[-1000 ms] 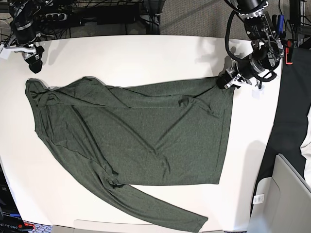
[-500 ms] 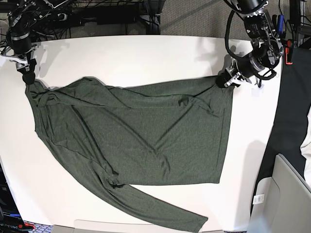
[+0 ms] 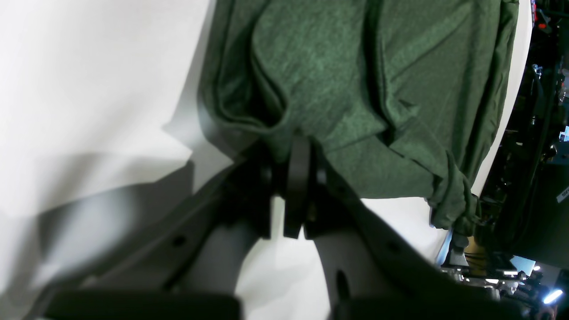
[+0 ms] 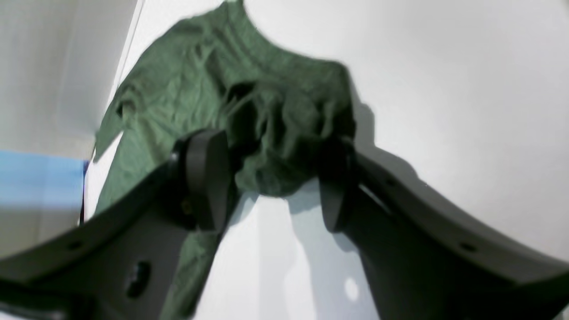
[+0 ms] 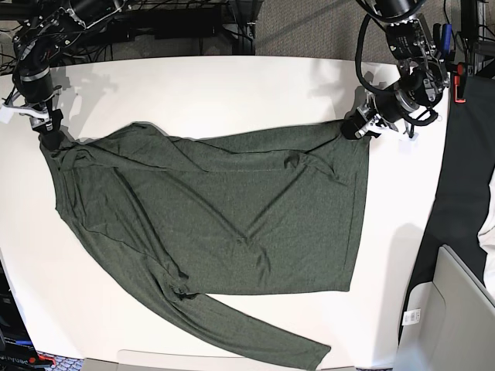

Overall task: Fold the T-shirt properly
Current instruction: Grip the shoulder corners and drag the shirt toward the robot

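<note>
- At the desk's (image 5: 232,85) far right, the left claw (image 3: 295,171) is clenched on a thin pinch of the T-shirt's (image 5: 224,209) corner; so little fabric could slip free under a pull.
- At the far left, the right claw (image 4: 271,178) stands released, straddling a bunched corner; closing may catch only wrinkles.
- The shirt lies flat between them, one sleeve trailing near; uneven lifting would skew the fold.

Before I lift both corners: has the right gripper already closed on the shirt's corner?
No: in the right wrist view the right gripper stands open, its fingers on either side of the bunched corner of the T-shirt.
</note>
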You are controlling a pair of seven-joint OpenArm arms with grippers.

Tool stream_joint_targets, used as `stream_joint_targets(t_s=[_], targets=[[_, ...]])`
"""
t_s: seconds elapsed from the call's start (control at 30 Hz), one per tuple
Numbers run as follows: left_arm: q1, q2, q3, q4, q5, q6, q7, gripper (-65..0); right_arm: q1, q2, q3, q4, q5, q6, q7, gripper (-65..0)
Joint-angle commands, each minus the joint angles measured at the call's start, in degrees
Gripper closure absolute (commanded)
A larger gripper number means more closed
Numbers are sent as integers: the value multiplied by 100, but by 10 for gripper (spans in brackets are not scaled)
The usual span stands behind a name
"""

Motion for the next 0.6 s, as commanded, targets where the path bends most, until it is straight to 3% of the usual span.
stream_joint_targets(t_s=[0.0,0.07,0.13,0.23,0.3,0.57], targets=[[-21,-33,-5,68,81,23,88,-10,-33,1,28,-74,-76,-120,-46,-326],[-21,-33,-5,68,81,23,88,-10,-24,-7,28,-188,-67,-120,-29,-320],[-21,-33,-5,68,81,23,88,-10,29,1,28,-232,-58,-120,-29,-264],[-21,-33,-5,68,81,23,88,-10,46,1,28,-241,-76,-120,-29,-77],[-21,-33,-5,68,81,23,88,-10,46,1,28,-241,-76,-120,-29,0],[190,-69,-14,314,72,23,105,-9,-235,81,72,-197,-23,-112,-55,-7]])
